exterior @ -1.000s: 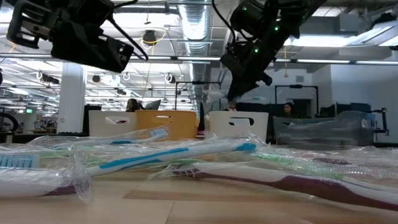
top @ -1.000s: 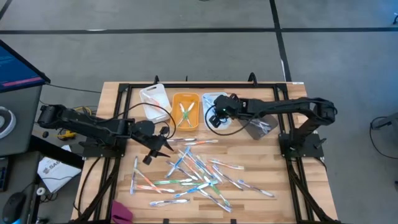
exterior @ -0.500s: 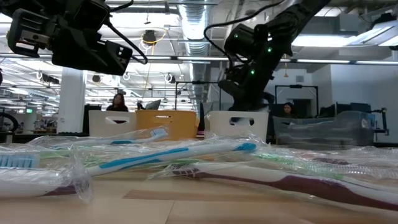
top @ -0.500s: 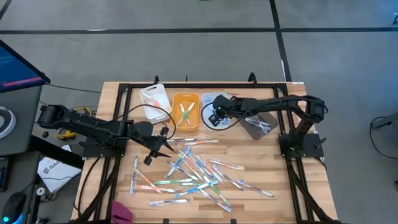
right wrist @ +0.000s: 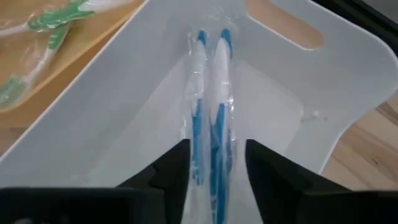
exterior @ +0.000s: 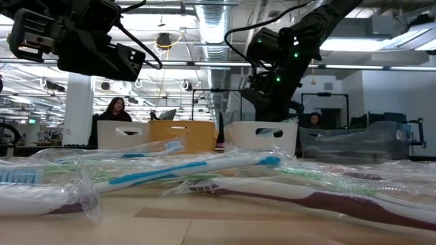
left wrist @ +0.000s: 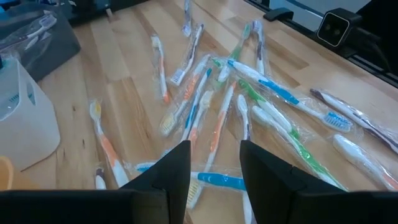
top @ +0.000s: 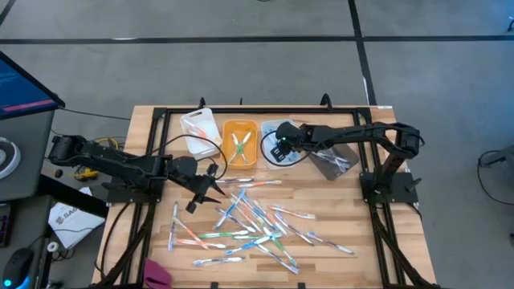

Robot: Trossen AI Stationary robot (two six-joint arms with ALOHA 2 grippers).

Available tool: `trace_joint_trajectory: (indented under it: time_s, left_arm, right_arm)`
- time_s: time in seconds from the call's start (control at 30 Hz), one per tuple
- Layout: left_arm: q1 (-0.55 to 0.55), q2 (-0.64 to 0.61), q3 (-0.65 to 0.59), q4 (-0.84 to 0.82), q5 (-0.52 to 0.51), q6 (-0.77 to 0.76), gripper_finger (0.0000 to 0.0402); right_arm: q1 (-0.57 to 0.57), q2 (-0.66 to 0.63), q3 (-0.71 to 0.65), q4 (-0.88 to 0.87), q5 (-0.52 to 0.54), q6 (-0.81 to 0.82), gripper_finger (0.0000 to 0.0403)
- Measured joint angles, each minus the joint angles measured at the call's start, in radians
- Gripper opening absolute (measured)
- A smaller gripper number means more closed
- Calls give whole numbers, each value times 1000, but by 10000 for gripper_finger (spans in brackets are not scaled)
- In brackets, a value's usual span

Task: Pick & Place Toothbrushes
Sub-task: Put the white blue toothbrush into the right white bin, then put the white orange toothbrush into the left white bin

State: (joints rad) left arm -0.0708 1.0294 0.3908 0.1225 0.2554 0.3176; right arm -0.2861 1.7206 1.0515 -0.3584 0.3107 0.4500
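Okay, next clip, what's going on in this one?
Two arms are sorting wrapped toothbrushes from a loose pile on the table into bins. The right pincer is over the white bin, jaws apart, with blue toothbrushes lying in the bin below it. The left pincer hangs open over the pile's edge. The orange bin holds green ones.

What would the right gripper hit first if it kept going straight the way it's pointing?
Probably the blue toothbrushes lying in the white bin; the right gripper points down into it at a slant, open. The bin floor lies just beneath them.
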Motion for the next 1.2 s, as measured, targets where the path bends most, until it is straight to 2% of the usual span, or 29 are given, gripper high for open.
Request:
trace_joint_trajectory:
  time_s: [0.17,0.33,0.57,0.77,0.97,1.2]
  left_arm:
    - [0,0,0,0,0,0,131]
    - [0,0,0,-1,0,0,131]
    - [0,0,0,-1,0,0,131]
    - [0,0,0,-1,0,0,131]
    - [0,0,0,-1,0,-5,131]
    - [0,0,0,-2,0,-8,131]
  right_arm:
    - [5,0,0,0,-2,-4,199]
    - [4,-12,0,-1,-2,-12,236]
    - [6,-68,0,-25,-3,-21,245]
    - [28,-144,0,-41,3,-96,245]
    - [130,-268,0,-60,4,-192,245]
    - [341,-382,0,-142,4,-240,245]
